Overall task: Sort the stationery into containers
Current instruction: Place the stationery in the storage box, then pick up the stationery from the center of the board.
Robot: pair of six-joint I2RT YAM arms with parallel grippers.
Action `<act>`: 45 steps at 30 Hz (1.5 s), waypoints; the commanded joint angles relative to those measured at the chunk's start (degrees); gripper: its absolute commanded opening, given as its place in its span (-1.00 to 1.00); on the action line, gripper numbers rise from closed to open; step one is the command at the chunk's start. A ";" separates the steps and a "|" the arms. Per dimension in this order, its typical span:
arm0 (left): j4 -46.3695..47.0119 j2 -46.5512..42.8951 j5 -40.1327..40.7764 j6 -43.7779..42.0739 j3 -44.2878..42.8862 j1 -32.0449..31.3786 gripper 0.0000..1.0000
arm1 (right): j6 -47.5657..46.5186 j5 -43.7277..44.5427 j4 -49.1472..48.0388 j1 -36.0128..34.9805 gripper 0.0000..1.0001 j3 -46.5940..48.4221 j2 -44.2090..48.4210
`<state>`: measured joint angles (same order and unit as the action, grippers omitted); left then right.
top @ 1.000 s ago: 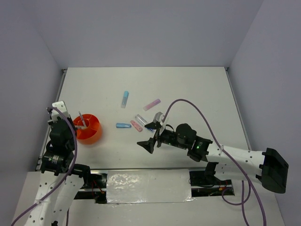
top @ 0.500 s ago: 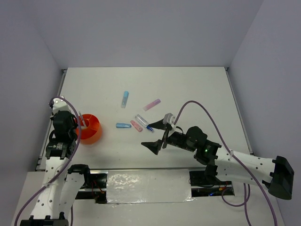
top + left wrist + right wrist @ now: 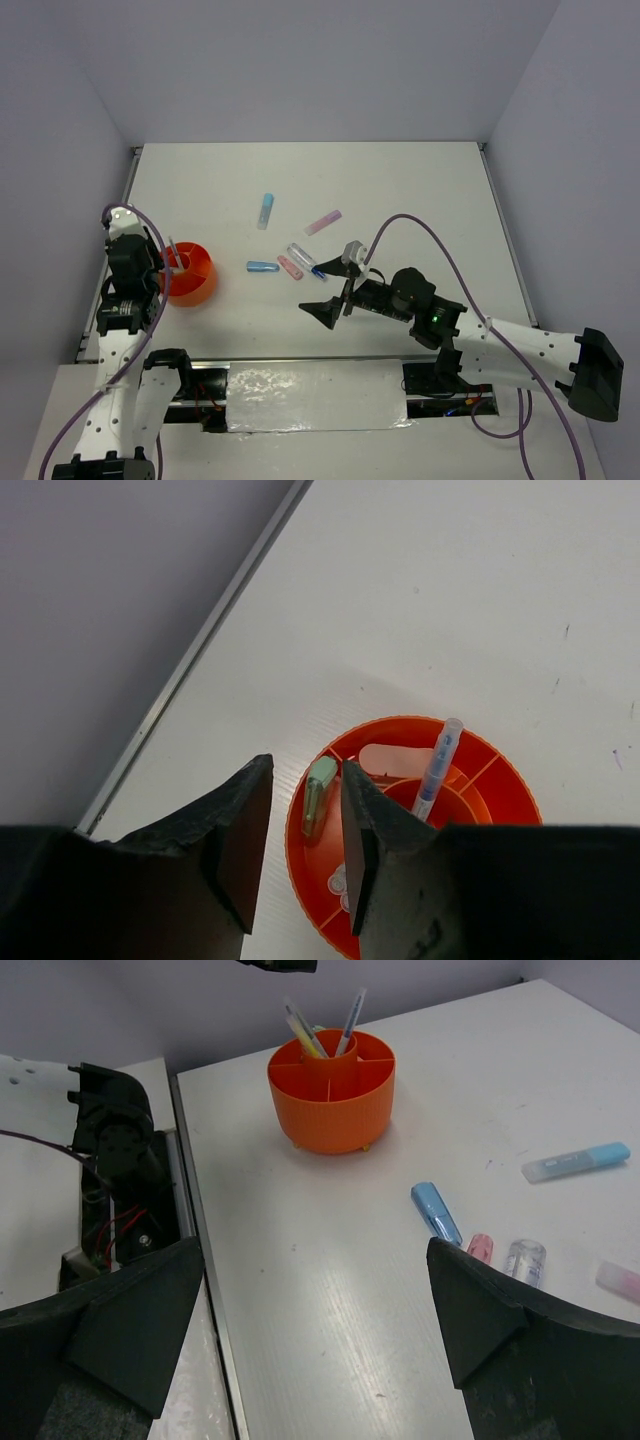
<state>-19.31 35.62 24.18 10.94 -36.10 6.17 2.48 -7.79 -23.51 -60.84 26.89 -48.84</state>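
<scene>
The orange cup (image 3: 190, 274) stands at the table's left, divided into compartments. In the left wrist view the cup (image 3: 505, 780) holds a green piece (image 3: 318, 792), a peach piece (image 3: 395, 761) and a clear blue-tipped pen (image 3: 438, 770). My left gripper (image 3: 304, 776) hangs just above its left rim, jaws slightly apart with nothing between them. Loose stationery lies mid-table: a light blue piece (image 3: 265, 211), a pink piece (image 3: 323, 222), a blue piece (image 3: 262, 267), a short pink piece (image 3: 290, 267) and a clear pen (image 3: 299, 254). My right gripper (image 3: 331, 288) is wide open just right of them, holding nothing.
A metal rail (image 3: 190, 670) runs along the table's left edge, close to the cup. Grey walls enclose the table on three sides. In the right wrist view the left arm's base and wiring (image 3: 115, 1155) sit beyond the near edge, left of the cup (image 3: 333, 1100).
My left gripper's jaws have spread a little above the cup. The right arm barely moved, still beside the loose pieces, and stayed open.
</scene>
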 commanded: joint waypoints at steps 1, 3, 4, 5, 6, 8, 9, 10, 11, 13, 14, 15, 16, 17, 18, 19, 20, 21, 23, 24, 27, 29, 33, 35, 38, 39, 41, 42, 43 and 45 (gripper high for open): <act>1.65 -0.11 -1.16 1.54 -0.38 0.33 -0.07 | -0.46 0.15 -1.81 0.19 0.99 1.05 0.59; 0.33 -0.63 1.11 2.50 -1.25 0.42 0.20 | -0.28 1.28 -1.37 0.20 0.99 1.23 -0.20; -0.37 -1.42 2.43 4.16 -1.87 0.42 0.34 | 0.50 3.38 -1.19 0.28 0.99 1.40 -0.73; -2.64 -1.95 3.93 5.57 -2.57 0.42 0.51 | 1.03 3.75 -0.93 1.33 1.00 1.67 -1.51; -3.97 -2.30 6.29 7.15 -4.32 0.42 0.86 | 1.64 3.23 -0.32 2.21 0.99 2.19 -4.22; -7.21 -3.10 5.44 9.89 -6.95 0.33 0.99 | 2.61 1.04 3.27 3.88 0.99 5.61 -8.70; -8.19 -2.92 4.04 9.98 -7.75 0.33 0.99 | 2.27 1.63 4.95 4.15 0.99 8.84 -14.12; -9.59 -2.05 0.72 10.15 -8.98 0.42 0.99 | 0.79 2.25 8.53 4.24 0.99 10.79 -16.96; -11.43 -1.26 -1.05 10.15 -10.12 0.42 0.99 | -0.45 2.08 10.39 4.15 0.98 12.72 -20.04; -18.37 0.77 -4.05 12.69 -15.56 0.24 0.99 | -3.51 1.73 16.35 4.15 0.92 19.31 -31.79; -22.40 1.29 -4.14 14.88 -16.97 0.24 0.99 | -4.75 2.08 17.87 4.24 0.90 21.25 -34.45; -24.18 1.39 -4.75 16.73 -18.12 0.15 0.99 | -5.64 2.78 19.19 4.15 0.87 25.01 -37.00; -25.07 1.04 -7.63 16.14 -19.26 0.24 0.99 | -7.30 3.74 21.55 4.32 0.85 26.88 -39.29; -25.60 0.60 -9.66 15.52 -20.58 0.15 0.99 | -8.36 4.27 22.62 4.33 0.82 28.72 -43.58; -26.12 -1.23 -10.73 15.52 -21.20 0.07 0.99 | -9.41 4.45 23.50 4.41 0.80 32.66 -45.71; -26.30 -2.21 -13.43 15.52 -21.82 0.15 0.99 | -11.51 4.54 26.99 4.33 0.77 34.87 -47.65; -26.30 -3.35 -14.68 15.43 -21.91 0.15 0.99 | -12.75 3.76 28.41 4.50 0.71 39.07 -51.41; -26.22 -5.54 -15.82 15.78 -22.00 0.07 0.99 | -14.94 3.31 31.65 4.67 0.68 41.11 -53.36; -25.61 -7.92 -20.65 13.69 -21.56 -0.72 0.99 | -16.62 2.52 35.26 4.94 0.60 46.90 -58.11; -25.08 -8.28 -22.41 12.80 -21.39 -1.51 0.99 | -18.20 2.43 35.89 4.94 0.60 48.32 -59.34; -25.68 -8.19 -25.06 9.72 -20.59 -5.11 0.99 | -20.75 2.25 38.17 5.03 0.60 53.25 -63.12; -26.65 -8.28 -24.45 9.01 -21.12 -7.56 0.99 | -21.81 1.64 38.97 5.20 0.60 56.24 -65.67; -27.45 -10.30 -21.72 8.48 -23.22 -9.51 0.99 | -23.92 3.30 44.49 5.47 0.56 62.92 -72.17; -27.71 -10.65 -22.33 7.87 -24.02 -10.30 0.99 | -24.97 4.27 45.74 5.38 0.56 65.65 -73.85; -28.41 -10.22 -22.60 7.61 -25.16 -11.27 0.99 | -25.86 4.37 48.89 5.99 0.49 68.90 -76.92; -28.68 -10.13 -22.52 7.61 -25.77 -11.45 0.99 | -25.86 4.28 49.52 6.08 0.41 69.43 -77.98; -28.94 -10.21 -22.08 7.52 -26.22 -11.80 0.99 | -25.86 4.02 49.96 6.43 0.39 69.35 -78.34; -28.94 -10.22 -21.99 7.52 -26.65 -11.97 0.99 | -25.86 3.93 49.96 6.52 0.28 69.08 -78.34; -28.94 -10.30 -21.90 7.52 -26.83 -12.06 0.99 | -25.69 4.10 49.88 6.52 0.22 68.21 -78.16; -29.12 -10.04 -21.46 7.60 -27.62 -12.15 0.99 | -25.33 3.05 49.79 6.61 -0.05 67.42 -77.55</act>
<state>-48.86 25.61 2.66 19.51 -61.21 -5.56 -22.17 -4.27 23.16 -54.70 94.48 -126.02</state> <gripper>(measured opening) 0.993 0.508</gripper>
